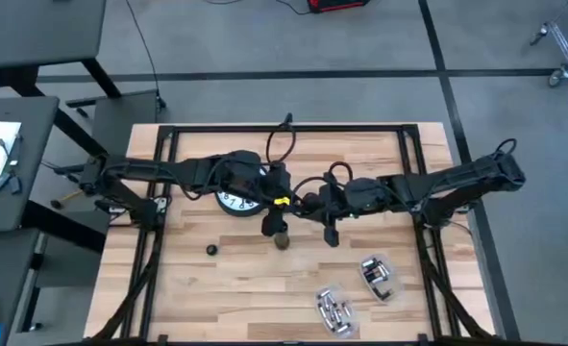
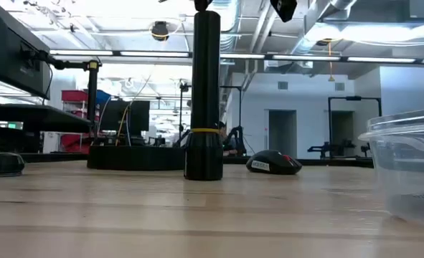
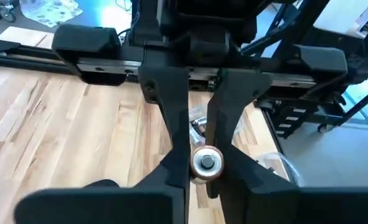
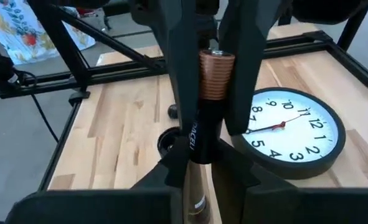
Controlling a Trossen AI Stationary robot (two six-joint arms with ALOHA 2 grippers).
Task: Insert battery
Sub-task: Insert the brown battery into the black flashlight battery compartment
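Near the table's middle, the right gripper (image 4: 202, 134) clamps a copper-topped battery (image 4: 210, 93) upright, the left gripper (image 3: 199, 163) grips a battery with a flashlight (image 1: 281, 237) standing beside it, and a wall clock (image 1: 237, 195) lies beyond.

A light wooden bench (image 1: 207, 288) inside a black frame. On it lie a round white-faced clock (image 1: 237, 197) near the middle, a small black cap (image 1: 211, 250) closer to the front, and two clear plastic boxes (image 1: 333, 309) (image 1: 377, 276) at front right.
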